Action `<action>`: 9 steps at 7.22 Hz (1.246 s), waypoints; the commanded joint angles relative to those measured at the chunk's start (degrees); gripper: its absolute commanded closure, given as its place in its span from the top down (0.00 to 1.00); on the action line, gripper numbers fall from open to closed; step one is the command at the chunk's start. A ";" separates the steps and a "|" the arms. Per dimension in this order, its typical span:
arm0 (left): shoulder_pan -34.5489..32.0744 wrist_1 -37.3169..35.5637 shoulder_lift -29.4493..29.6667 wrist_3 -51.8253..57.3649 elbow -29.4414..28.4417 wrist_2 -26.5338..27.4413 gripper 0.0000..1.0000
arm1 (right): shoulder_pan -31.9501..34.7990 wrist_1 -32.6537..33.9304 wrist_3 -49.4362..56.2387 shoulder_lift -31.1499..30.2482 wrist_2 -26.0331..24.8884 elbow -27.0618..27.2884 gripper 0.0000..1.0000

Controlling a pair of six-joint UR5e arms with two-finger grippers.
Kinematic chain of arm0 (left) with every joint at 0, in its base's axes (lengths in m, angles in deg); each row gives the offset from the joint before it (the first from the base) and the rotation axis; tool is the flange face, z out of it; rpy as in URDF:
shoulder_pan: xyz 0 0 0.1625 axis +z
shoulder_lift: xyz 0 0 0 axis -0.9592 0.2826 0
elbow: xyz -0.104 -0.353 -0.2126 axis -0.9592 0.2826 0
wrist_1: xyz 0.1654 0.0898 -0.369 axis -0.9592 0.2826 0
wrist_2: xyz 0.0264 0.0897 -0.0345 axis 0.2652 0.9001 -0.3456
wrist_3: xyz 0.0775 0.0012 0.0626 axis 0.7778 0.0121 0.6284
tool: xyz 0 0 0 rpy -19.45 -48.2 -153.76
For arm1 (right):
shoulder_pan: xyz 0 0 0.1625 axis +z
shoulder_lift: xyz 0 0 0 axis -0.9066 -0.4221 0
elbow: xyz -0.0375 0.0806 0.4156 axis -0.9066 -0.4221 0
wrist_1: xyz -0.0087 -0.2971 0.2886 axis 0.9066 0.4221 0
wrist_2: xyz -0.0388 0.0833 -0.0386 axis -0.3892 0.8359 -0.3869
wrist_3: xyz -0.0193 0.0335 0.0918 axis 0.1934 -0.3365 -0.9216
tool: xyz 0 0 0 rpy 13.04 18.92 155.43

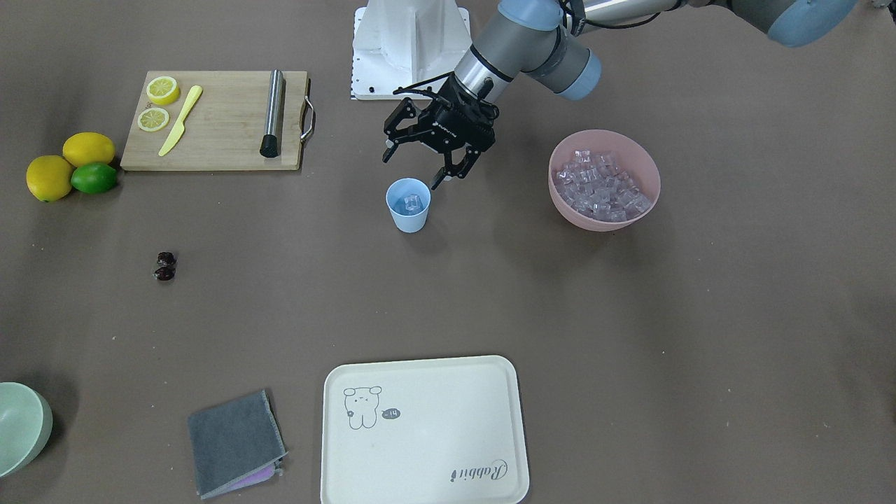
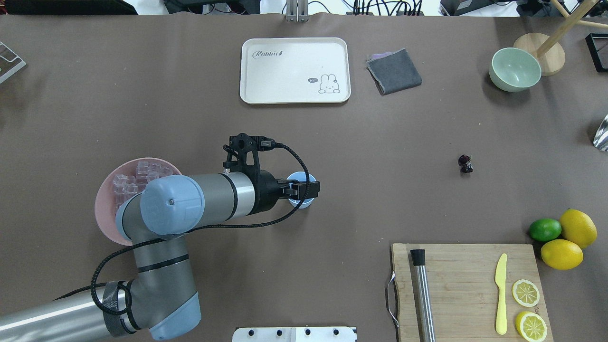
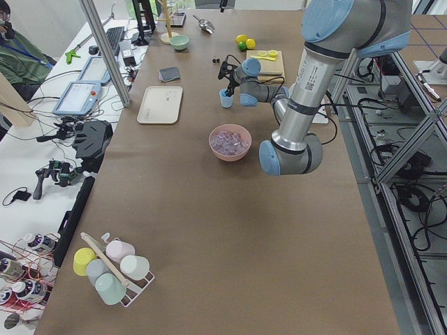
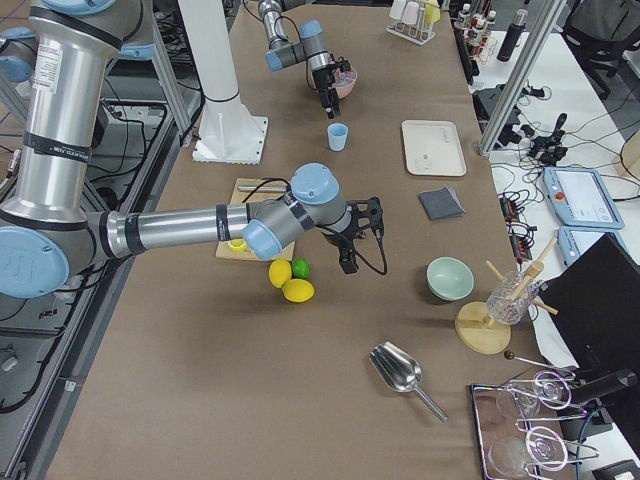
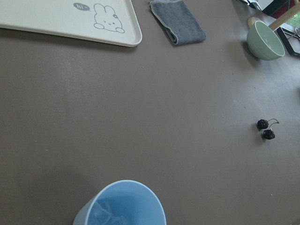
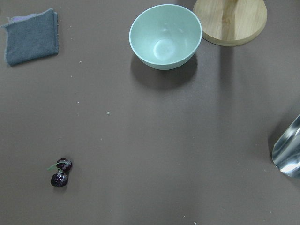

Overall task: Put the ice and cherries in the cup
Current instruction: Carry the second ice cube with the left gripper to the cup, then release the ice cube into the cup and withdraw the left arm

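Brown worktop (image 1: pixel 630 315) first. The pink bowl (image 1: pixel 603 221) sat on the robot's left side, heaped w/ ice (image 1: pixel 598 187). The cup (image 1: pixel 409 215) stood upright mid-worktop, well apart from the bowl, and a few cubes showed clear at its bottom.

The left tool (image 1: pixel 414 170) hung just above the cup's rim on the robot's side, fingers spread wide, nothing between them. Looked like the ice drop, w/ the load in.

The right tool (image 4: pixel 347 262) was out over the far side near the lemons; it was wide open.

The cherries (image 1: pixel 165 267), a stem-joined pair, lay on bare worktop well away from the cup, in plain sight of the right wrist cam.

To do it well, I'd say:
- Lift the left tool straight up before any swing back, as a fingertip clipping that light cup could tip it.
- For the cherries, come down vertical and pinch low on one fruit, since they're round, glossy and prob. quick to roll.
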 commanded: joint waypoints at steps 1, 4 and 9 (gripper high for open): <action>-0.08 -0.12 -0.44 -0.14 1.27 -0.06 0.97 | 0.00 0.00 0.00 0.09 0.00 0.00 1.00; -9.49 -26.61 -10.17 3.78 20.11 -12.98 0.98 | -0.26 0.09 -0.35 0.26 -0.09 0.09 1.00; -39.10 -47.50 -36.24 60.33 31.96 -25.26 0.99 | -13.23 0.87 -16.66 8.25 -8.47 0.61 1.00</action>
